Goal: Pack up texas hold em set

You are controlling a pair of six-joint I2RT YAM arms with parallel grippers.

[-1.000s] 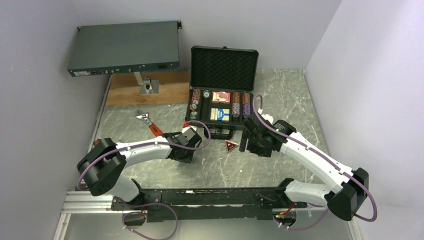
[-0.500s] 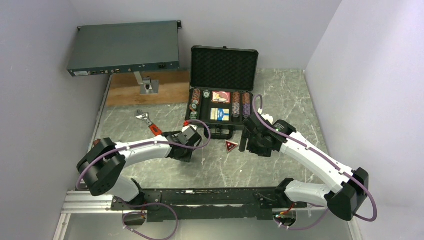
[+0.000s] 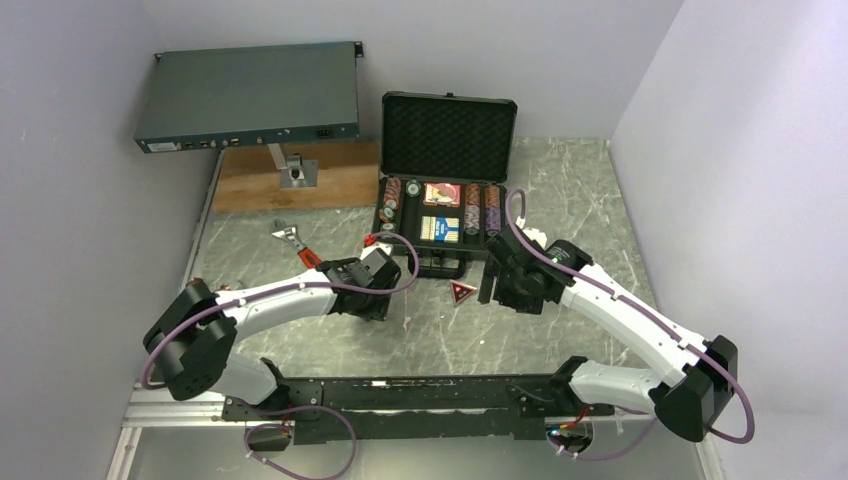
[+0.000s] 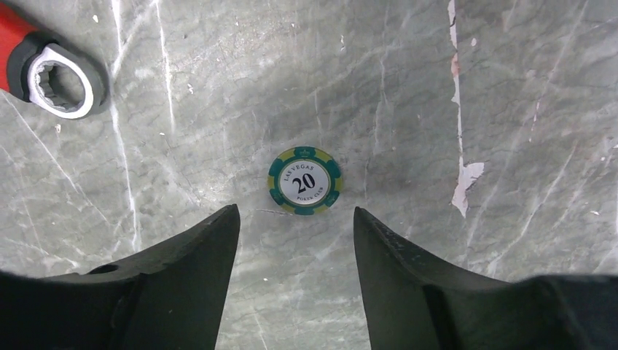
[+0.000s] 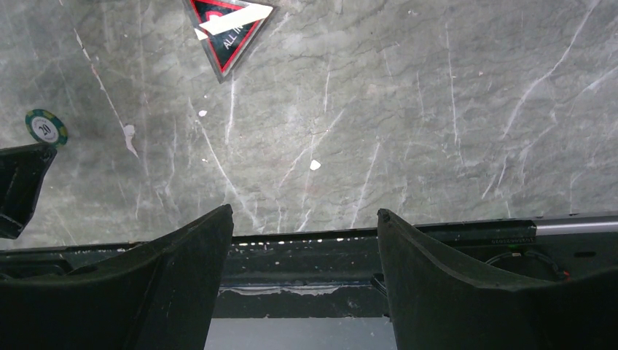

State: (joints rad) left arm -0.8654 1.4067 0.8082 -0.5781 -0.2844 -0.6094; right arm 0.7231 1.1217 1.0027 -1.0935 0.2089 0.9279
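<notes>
Patience suits this green 20 poker chip (image 4: 304, 181), flat on the marble table (image 4: 452, 87) just ahead of my wide-open left pincer (image 4: 295, 219): I should centre over it, drop square and pinch across its rim

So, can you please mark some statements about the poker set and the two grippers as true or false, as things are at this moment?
1. The case stands open, with its lid up. True.
2. The left gripper is clamped on the green chip. False: the gripper is open, and the chip lies flat on the table just ahead of it.
3. The red triangular token is stowed in the case. False: it lies on the table in front of the case.
4. The right gripper is open and holds nothing. True.
5. The blue-yellow card box sits inside the case. True.
</notes>
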